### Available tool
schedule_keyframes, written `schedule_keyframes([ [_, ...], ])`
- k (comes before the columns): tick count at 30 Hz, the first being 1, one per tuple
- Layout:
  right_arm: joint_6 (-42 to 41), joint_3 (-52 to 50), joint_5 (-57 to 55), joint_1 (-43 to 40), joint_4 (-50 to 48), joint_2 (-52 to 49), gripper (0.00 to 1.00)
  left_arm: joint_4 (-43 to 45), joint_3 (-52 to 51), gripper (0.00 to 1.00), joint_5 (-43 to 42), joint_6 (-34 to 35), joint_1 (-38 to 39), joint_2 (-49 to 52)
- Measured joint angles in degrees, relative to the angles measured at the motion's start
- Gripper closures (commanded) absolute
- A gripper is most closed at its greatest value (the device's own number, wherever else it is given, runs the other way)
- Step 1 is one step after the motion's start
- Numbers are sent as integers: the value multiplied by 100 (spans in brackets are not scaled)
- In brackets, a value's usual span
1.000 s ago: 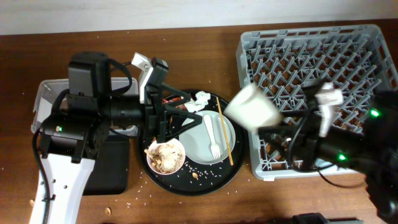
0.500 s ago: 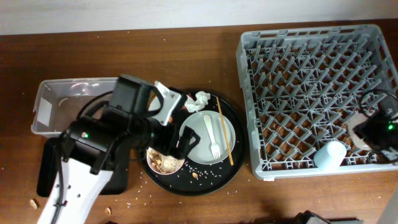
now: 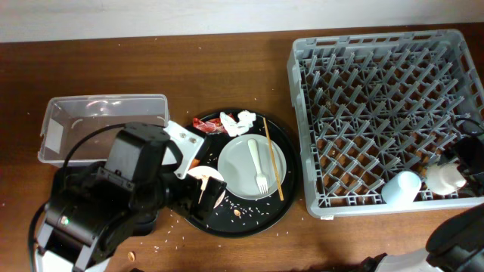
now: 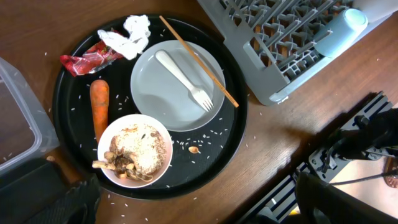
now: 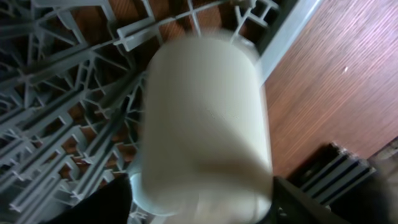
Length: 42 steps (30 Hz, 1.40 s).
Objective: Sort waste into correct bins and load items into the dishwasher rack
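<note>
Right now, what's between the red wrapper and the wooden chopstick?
The crumpled white paper lies between the red wrapper and the wooden chopstick, overlapping the wrapper's end. The left wrist view shows it best.

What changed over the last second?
The right gripper carried the white cup from above the edge of the round tray to the near right corner of the dishwasher rack, beside the pale blue cup; whether it has let go is unclear. The left arm pulled back toward the near left, uncovering the clear tub and red wrapper. The plate, fork and chopstick stayed put.

Overhead wide, wrists nearer; common rack (image 3: 355, 204)
</note>
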State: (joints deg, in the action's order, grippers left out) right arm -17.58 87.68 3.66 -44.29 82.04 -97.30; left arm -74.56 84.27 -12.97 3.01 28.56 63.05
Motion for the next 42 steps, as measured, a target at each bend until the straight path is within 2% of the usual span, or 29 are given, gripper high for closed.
schedule_keyframes([
  [3,-37,2,116,0,20,-70,13,0,0,1,0,2,0,-61],
  [9,114,363,662,0,455,205,12,20,0,1,0,0,0,-59],
  [13,278,603,1010,0,651,1106,11,31,0,1,26,13,0,-59],
  [15,304,686,1150,0,680,1956,11,37,0,1,184,111,0,-59],
  [18,446,706,1451,94,671,2710,13,63,0,1,330,201,0,-59],
  [20,726,713,1888,507,623,3195,15,76,0,1,551,393,0,-59],
  [24,1281,715,2365,2070,584,3805,30,249,0,6,1047,879,0,-31],
  [29,1482,553,2476,4238,588,3880,42,238,0,5,1510,1478,0,433],
  [31,1401,291,2251,4994,474,3722,42,203,0,5,1674,1749,-24,564],
  [36,693,-903,1565,6625,-927,2789,41,-291,190,1,2022,2044,-466,525],
  [39,85,-1467,887,7326,-1690,1853,41,-761,264,1,2262,2085,-656,463],
  [42,-332,-1547,271,7637,-2197,793,42,-953,271,1,2350,2085,-662,455],
])
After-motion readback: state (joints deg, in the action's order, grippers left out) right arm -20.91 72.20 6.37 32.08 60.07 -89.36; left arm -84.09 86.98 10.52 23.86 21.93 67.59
